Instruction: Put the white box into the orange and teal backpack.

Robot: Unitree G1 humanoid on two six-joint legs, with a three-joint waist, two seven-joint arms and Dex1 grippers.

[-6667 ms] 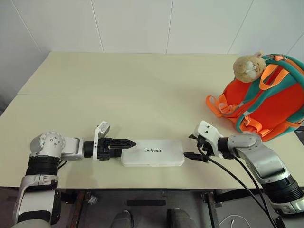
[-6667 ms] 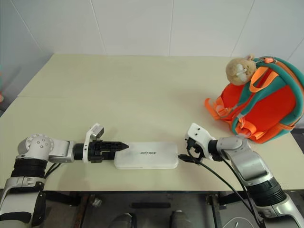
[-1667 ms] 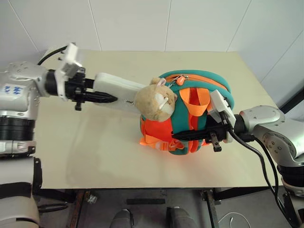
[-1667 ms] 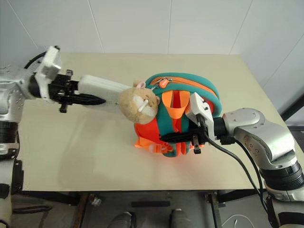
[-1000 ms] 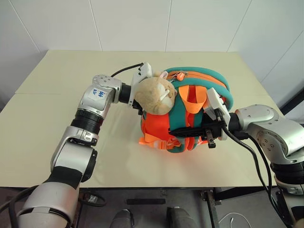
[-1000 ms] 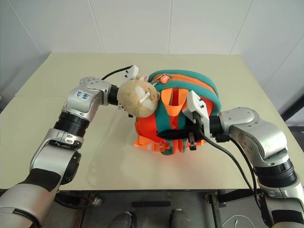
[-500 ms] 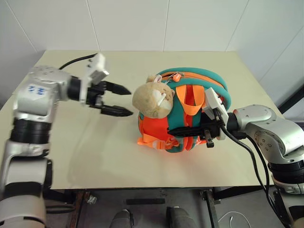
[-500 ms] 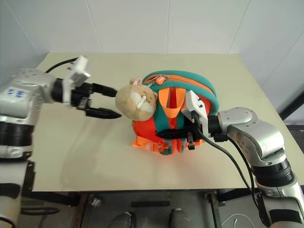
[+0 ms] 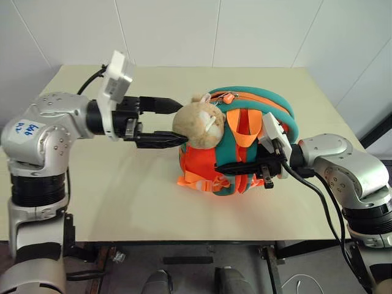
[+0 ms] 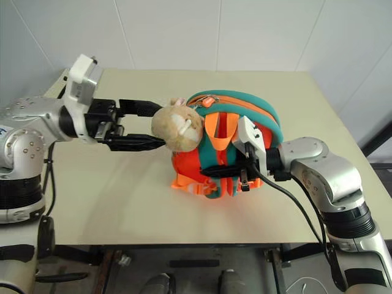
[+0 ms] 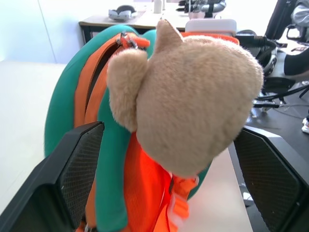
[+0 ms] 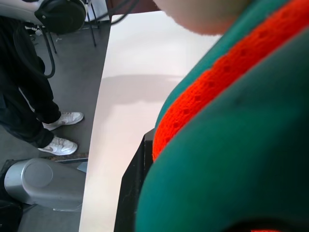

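Observation:
The orange and teal backpack (image 9: 245,144) stands upright in the middle of the table, its tan plush animal (image 9: 199,124) hanging at its left side. My left gripper (image 9: 181,122) is open, level and pointing right, one finger above and one below the plush's left side. In the left wrist view the plush (image 11: 193,96) sits between the two fingers (image 11: 72,174). My right gripper (image 9: 219,166) reaches in from the right and is shut on a strap at the backpack's front; the teal and orange strap (image 12: 231,121) lies against its finger. The white box is hidden.
The beige table (image 9: 122,184) has bare room to the left and in front of the backpack. Its right edge lies close behind my right arm. A person's legs and white shoes (image 12: 58,130) stand on the floor beside the table.
My left gripper has pulled out leftward from behind the plush and opened; its fingers now flank the plush's side. The right gripper and backpack have stayed put meanwhile.

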